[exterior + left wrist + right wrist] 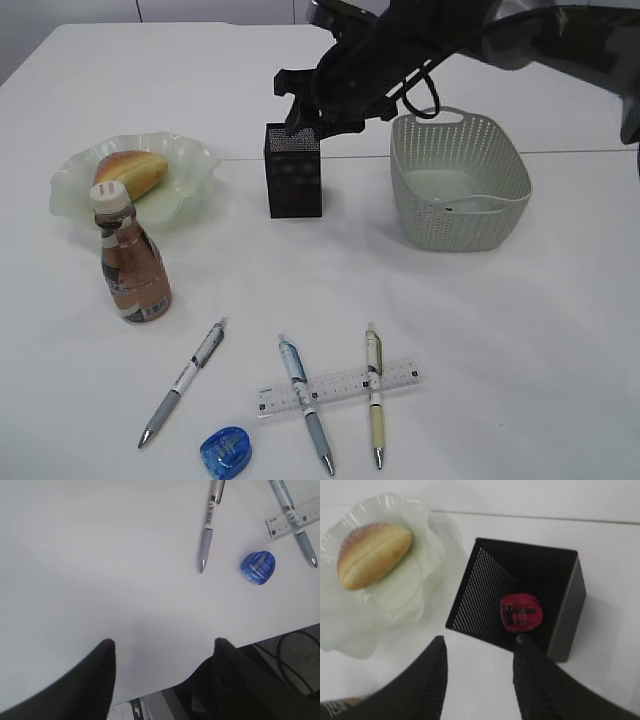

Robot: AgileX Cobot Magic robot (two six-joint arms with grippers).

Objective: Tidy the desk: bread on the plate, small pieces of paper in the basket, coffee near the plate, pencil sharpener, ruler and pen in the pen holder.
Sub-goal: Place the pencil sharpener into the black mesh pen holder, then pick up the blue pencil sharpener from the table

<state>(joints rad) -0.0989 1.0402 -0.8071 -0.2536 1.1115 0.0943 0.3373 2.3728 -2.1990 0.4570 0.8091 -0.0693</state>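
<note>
The bread (130, 172) lies on the pale green plate (190, 160), also in the right wrist view (372, 555). The coffee bottle (132, 265) stands upright just in front of the plate. My right gripper (297, 118) (480, 647) is open and empty above the black mesh pen holder (293, 175) (485, 590), which holds a red pencil sharpener (520, 612). Three pens (185, 380) (305, 400) (374, 395), the clear ruler (340, 385) and a blue pencil sharpener (226, 450) (258, 568) lie at the table's front. My left gripper (164, 645) is open and empty over the front table edge.
The grey-green basket (458, 180) stands right of the pen holder. Two pens lie across the ruler. The left wrist view shows a grey-tipped pen (209, 527), and cables below the table edge (295, 655).
</note>
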